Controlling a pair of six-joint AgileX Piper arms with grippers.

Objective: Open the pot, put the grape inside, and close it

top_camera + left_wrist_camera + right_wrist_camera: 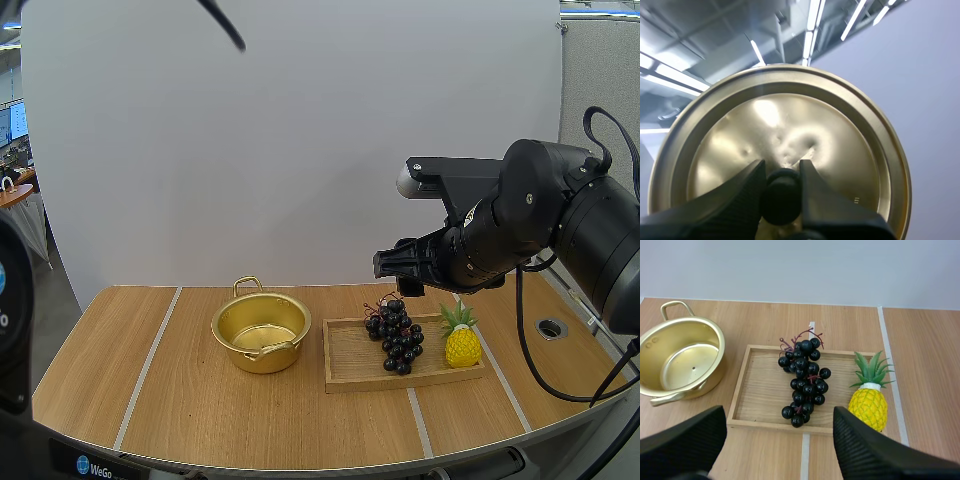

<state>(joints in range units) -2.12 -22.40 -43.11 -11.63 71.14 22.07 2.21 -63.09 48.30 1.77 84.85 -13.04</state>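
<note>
Two jobs are split between the arms, which accounts for how things are held. My left gripper (781, 167) pinches the black round knob (781, 197) of the round gold metal lid (830, 125), one fingertip pressed on each side of it. I judge that it holds the lid clear so the mouth of the gold metal pot with loop handles (262, 330) is free. The pot stands open and empty near the middle of the light wooden desk (200, 410), close beside the left edge of the shallow wooden tray (350, 368) without touching it. The bunch of dark purple grapes (395, 335) lies along the tray's middle, stem toward its far edge, and a small yellow toy pineapple (461, 342) stands at the tray's right end. My right gripper (402, 272) hangs above the grapes with its fingers spread wide, apparently lined up to come down on the bunch, which is not yet lifted.
</note>
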